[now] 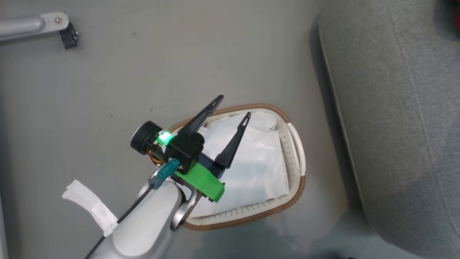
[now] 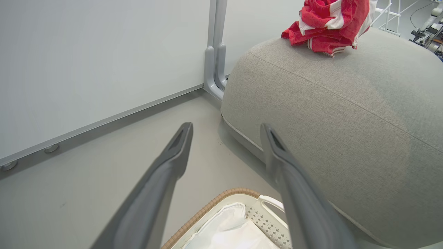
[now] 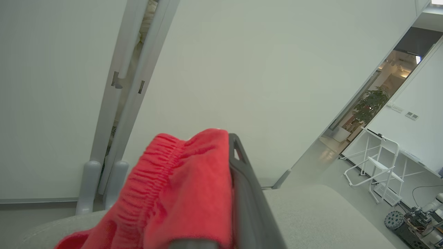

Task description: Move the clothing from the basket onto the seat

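Your left claw hangs over the left side of the basket, its two dark fingers spread wide with nothing between them. The basket sits on the grey floor, and inside it you can see just the white lining, crumpled against the walls. The seat stands just to the right of the basket, close but not touching.

The clothing is up on the far part of the seat. In the left wrist view it is a bunched red heap with white stripes, resting on the grey fabric and cut off by the top edge of the picture.

Your right claw is pressed together and pinching that red cloth. One dark finger shows along the right edge of the fabric. The gathered waistband covers the other finger, and the seat lies below.
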